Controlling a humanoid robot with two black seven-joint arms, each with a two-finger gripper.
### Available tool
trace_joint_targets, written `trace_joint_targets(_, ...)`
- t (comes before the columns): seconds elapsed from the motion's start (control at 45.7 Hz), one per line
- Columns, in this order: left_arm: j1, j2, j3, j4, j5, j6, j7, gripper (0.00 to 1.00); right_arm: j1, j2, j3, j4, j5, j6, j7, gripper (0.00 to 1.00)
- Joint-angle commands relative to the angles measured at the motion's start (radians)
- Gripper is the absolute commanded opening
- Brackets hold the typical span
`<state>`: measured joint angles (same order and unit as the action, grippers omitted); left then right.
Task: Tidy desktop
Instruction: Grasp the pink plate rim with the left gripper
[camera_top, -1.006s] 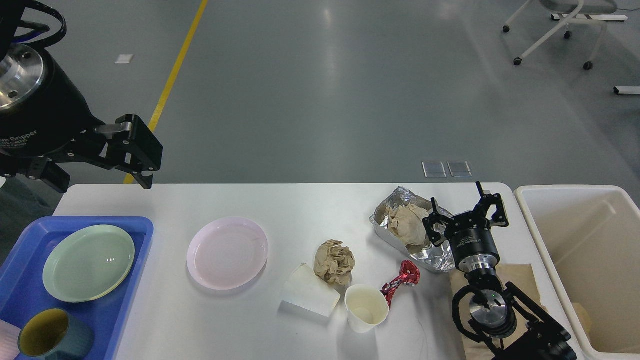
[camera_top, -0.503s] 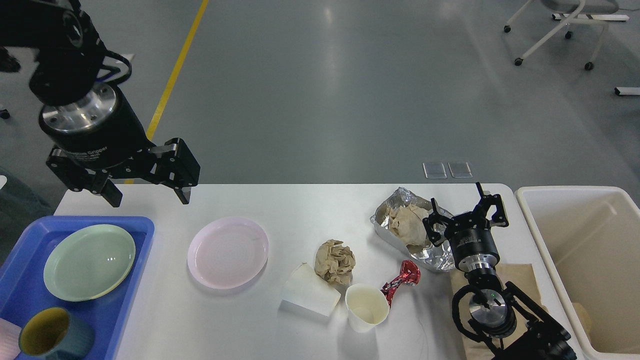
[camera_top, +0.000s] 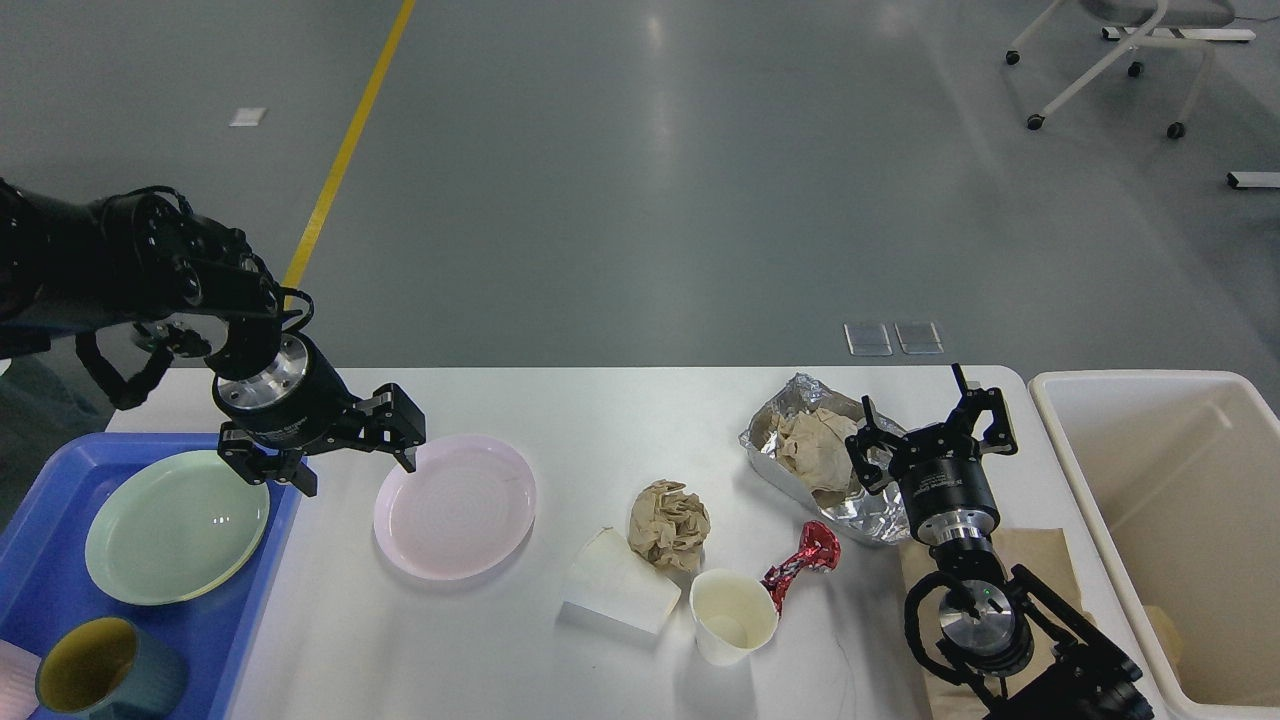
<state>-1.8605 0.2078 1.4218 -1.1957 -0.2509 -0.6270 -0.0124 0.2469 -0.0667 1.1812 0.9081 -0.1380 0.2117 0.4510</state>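
Tidy approx. half done: green plate (camera_top: 178, 525) & mug (camera_top: 108, 668) already in blue tray (camera_top: 40, 590), but desktop (camera_top: 600, 420) holds pink plate (camera_top: 455, 505), cups, wrappers etc.; left gripper (camera_top: 345, 455) spread, coming down toward pink plate, right gripper (camera_top: 935, 425) prob. spread, empty.

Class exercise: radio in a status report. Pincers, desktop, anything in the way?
Left pincer open, coming down toward pink plate's left rim. Right pincer open, empty, beside foil wrapper. Desktop untidy: crumpled paper, cups. Nothing blocking plate.
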Motion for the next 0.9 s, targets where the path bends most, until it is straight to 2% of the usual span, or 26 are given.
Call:
trace_joint_targets(0.0, 0.096, -0.011, 0.000, 0.007, -0.094, 0.193, 0.012, 0.96, 0.000, -0.001, 0.000, 0.000, 0.000, 0.000, 0.000, 1.00)
trace_joint_targets(0.087, 0.167, -0.016, -0.010, 0.007, -0.129, 0.297, 0.043, 0.96, 0.000, 0.001, 0.000, 0.000, 0.000, 0.000, 0.000, 1.00)
trace_joint_targets(0.197, 0.236, -0.011, -0.040, 0.007, -0.183, 0.362, 0.074, 0.96, 0.000, 0.001, 0.000, 0.000, 0.000, 0.000, 0.000, 1.00)
trace_joint_targets(0.372, 0.356, -0.008, -0.075, 0.019, -0.183, 0.421, 0.075, 0.96, 0.000, 0.001, 0.000, 0.000, 0.000, 0.000, 0.000, 1.00)
trace_joint_targets(0.525, 0.383, -0.010, -0.078, 0.039, -0.182, 0.474, 0.077, 0.96, 0.000, 0.001, 0.000, 0.000, 0.000, 0.000, 0.000, 1.00)
trace_joint_targets(0.656, 0.412, -0.004, -0.141, 0.088, -0.183, 0.520, 0.075, 0.95, 0.000, 0.001, 0.000, 0.000, 0.000, 0.000, 0.000, 1.00)
trace_joint_targets(0.875, 0.506, -0.008, -0.196, 0.139, -0.192, 0.632, 0.074, 0.92, 0.002, 0.001, 0.000, 0.000, 0.000, 0.000, 0.000, 1.00)
